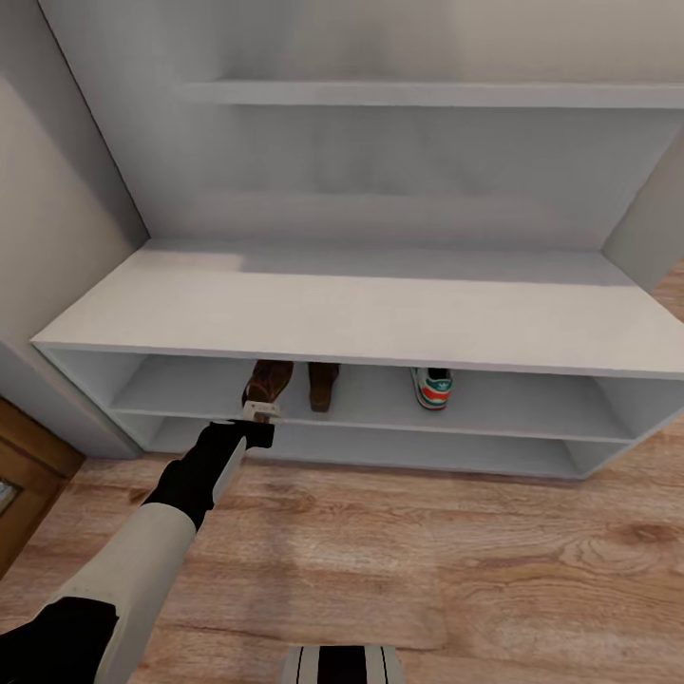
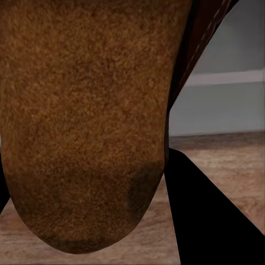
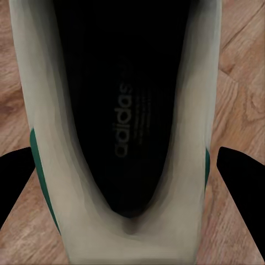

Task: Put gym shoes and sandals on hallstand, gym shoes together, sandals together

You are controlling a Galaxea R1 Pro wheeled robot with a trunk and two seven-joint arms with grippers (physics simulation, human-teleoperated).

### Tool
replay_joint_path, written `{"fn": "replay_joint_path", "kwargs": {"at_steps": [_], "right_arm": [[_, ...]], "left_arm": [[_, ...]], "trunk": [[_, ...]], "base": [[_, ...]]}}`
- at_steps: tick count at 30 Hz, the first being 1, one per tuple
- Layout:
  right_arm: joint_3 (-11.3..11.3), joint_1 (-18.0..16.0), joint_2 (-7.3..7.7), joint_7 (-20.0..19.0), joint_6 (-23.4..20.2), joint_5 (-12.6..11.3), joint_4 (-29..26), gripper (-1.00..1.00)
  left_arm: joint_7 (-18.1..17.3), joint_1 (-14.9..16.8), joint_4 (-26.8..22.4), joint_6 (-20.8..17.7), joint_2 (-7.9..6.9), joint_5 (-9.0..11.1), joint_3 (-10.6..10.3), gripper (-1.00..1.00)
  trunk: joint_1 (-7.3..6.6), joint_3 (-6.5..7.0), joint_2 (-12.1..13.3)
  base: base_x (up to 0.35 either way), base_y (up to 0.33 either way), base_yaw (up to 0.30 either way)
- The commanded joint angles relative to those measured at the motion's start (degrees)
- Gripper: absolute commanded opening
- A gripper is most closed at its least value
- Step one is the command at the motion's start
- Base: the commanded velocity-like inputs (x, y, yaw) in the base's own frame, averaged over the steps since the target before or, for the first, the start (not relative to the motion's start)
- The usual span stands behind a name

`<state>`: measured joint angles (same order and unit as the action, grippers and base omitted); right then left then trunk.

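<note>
Placing 2nd sandal (image 1: 267, 383) on rack (image 1: 380, 313) shelf beside 1st (image 1: 323, 385); left fingers (image 1: 261, 411) clamp it. Right fingers' (image 3: 132, 165) grip on sneaker (image 3: 130, 110): holding. Next: release, then shelve sneaker by its mate (image 1: 432, 388).

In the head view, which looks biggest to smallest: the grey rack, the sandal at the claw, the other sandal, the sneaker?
1. Grey rack.
2. Sandal at the left claw.
3. Other sandal and sneaker: too alike to rank, both partly hidden under the top.

Brown sandals (image 1: 269, 382), green-striped white gym shoe (image 3: 130, 132).
</note>
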<state>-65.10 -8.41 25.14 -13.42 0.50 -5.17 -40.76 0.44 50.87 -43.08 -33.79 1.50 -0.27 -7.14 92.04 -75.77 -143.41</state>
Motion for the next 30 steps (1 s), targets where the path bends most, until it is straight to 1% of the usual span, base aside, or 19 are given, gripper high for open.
{"fn": "replay_joint_path", "kwargs": {"at_steps": [1,5,11,16,22,30], "right_arm": [[-0.21,-0.06,0.00,-0.47,0.06,-0.54,0.06,-1.00],[-0.21,-0.06,0.00,-0.47,0.05,-0.54,0.06,-1.00],[-0.21,-0.05,-0.05,-0.47,0.04,-0.54,0.06,-1.00],[-0.21,-0.05,-0.04,-0.47,0.04,-0.54,0.06,-1.00],[-0.21,-0.08,-0.02,-0.47,0.05,-0.54,0.06,-1.00],[-0.23,-0.05,0.00,-0.47,0.06,-0.54,0.06,-1.00]], "left_arm": [[-0.09,0.02,-0.08,-0.31,-0.03,-0.17,-0.07,-1.00],[-0.14,0.01,-0.08,-0.31,-0.05,-0.17,-0.01,-1.00],[-0.10,0.02,-0.08,-0.31,0.07,-0.17,0.02,-1.00],[-0.11,0.02,-0.08,-0.31,0.08,-0.17,0.02,-1.00],[-0.11,0.02,-0.08,-0.31,0.03,-0.17,0.02,-1.00],[-0.10,0.02,-0.08,-0.31,-0.01,-0.17,0.02,-1.00]], "trunk": [[-0.01,-0.04,-0.01],[-0.01,-0.04,-0.01],[-0.01,-0.04,-0.01],[-0.01,-0.04,-0.01],[-0.01,-0.04,-0.01],[-0.01,-0.04,-0.01]], "base": [[0.027,-0.014,0.000],[0.019,-0.004,0.000],[0.184,-0.067,0.000],[0.041,-0.010,0.000],[0.223,0.000,0.000],[0.022,0.000,0.000]]}}
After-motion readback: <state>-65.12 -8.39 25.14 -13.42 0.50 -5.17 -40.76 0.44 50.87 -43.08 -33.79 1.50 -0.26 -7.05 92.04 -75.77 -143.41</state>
